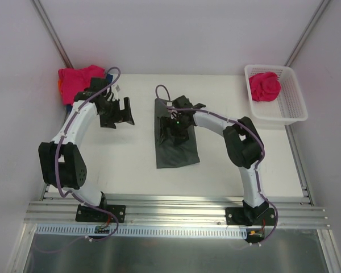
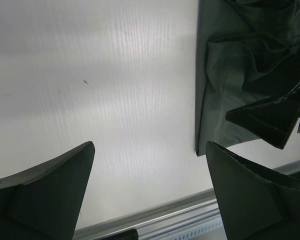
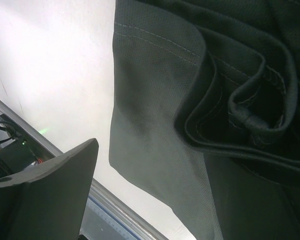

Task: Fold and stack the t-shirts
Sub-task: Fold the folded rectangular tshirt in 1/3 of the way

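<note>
Grey shirt (image 1: pixel 176 149) lies mid-table as a long folded strip, w/ the R gripper (image 1: pixel 177 122) low over its far half. Only the top view gives the layout: the L gripper (image 1: pixel 119 115) hangs over bare table to the left, well apart from the shirt.

The L wrist cam adds what the top view can't. Both its fingers (image 2: pixel 45 200) are spread wide w/ nothing between, white board under them, and the strip's straight edge off to one side.

The R wrist cam shows the cloth bunched into a rolled fold w/ a stitched hem. One finger (image 3: pixel 47 197) sits far out at the frame edge over bare table. The other is lost behind cloth, so the jaws read as apart, not pinching.

Count:
- 1 grey shirt.
- 2 pink lots: a pink pile (image 1: pixel 79 79) at the far-left corner, and a pink shirt (image 1: pixel 265 86) crumpled in the white basket (image 1: pixel 295 108) at far right.
- Slivers of orange and blue peek from under the pile, too small to count.

Table (image 1: pixel 131 159) is white and faintly ribbed close up, w/ an aluminium rail (image 1: pixel 176 207) along the near edge. Pale walls on 3 sides.
</note>
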You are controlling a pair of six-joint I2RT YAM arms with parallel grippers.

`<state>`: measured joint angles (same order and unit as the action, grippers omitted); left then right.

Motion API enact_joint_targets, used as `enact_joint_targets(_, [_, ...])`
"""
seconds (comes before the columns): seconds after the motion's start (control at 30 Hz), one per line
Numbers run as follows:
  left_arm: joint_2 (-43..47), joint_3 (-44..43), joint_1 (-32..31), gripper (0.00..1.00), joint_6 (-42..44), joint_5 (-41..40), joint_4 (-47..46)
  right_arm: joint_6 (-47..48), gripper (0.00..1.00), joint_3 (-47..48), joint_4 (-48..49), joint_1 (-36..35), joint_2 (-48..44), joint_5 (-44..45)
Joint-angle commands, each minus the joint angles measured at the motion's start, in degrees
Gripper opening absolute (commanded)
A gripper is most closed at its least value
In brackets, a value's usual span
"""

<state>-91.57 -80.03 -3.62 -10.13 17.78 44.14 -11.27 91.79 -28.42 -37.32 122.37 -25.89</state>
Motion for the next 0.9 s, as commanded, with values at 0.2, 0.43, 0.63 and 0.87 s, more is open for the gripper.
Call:
enact_joint_targets(0.2, [3.9,3.9,0.5,0.93,-2.5,6.5,1.0,3.4,0.90,0.2,-4.2,3.6,-8.3,2.3])
enact_joint_targets(0.43, [1.5,0.1,0.0,0.92,-2.3,5.3,0.7,5.6,0.91,0.3,-4.0,8.7,-8.0,3.9])
enact_joint_targets(0.63, [2.1,-0.6,-0.2,0.93,-1.1,4.8,0.6,5.8,0.90,2.3,-3.7,10.3,-6.4,4.2])
enact_joint_targets(0.87, [-0.1,-1.3,-0.9,0.92,-1.6,8.1,0.3,6.0,0.91,2.1,-3.7,9.0,-7.8,4.7])
